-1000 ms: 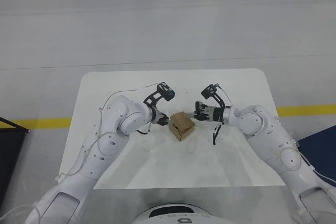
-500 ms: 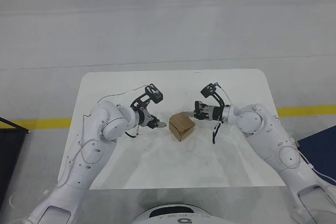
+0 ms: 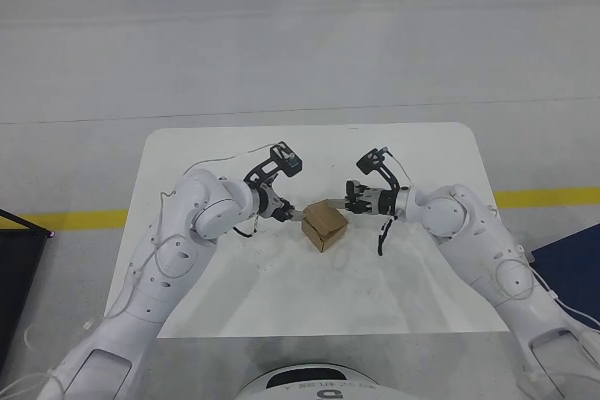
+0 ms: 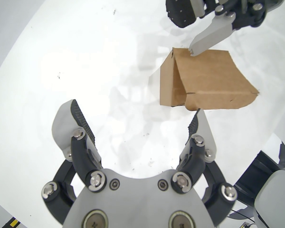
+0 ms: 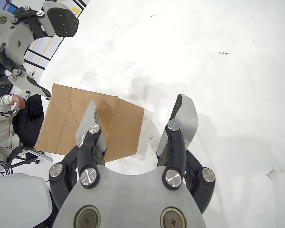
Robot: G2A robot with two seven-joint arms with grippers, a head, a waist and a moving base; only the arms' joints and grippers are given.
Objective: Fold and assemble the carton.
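Brown corrugated cardboard, folded into a small half-formed carton (image 3: pixel 324 224), sits on the white table (image 3: pixel 430 290) directly between the two grippers, within reach of both. Judging by its thin panels, it is light and fairly stiff across each face, but it will give readily at the creases. It would likely skid on the smooth tabletop if pushed from one side only. The free edge of the loose flap looks the best place to take hold, with the opposite side braced.

The left gripper (image 4: pixel 135 112) is spread wide with nothing between its fingers. One fingertip (image 4: pixel 200 129) meets the near edge of the carton's sloping top panel, and the other stands well off over bare table. The right gripper (image 5: pixel 136 100) is likewise spread and grips nothing. One finger (image 5: pixel 89 115) reaches the carton's top panel with only its tip, at the edge farthest from the left gripper. Its other finger hangs just beside the carton, above the table.
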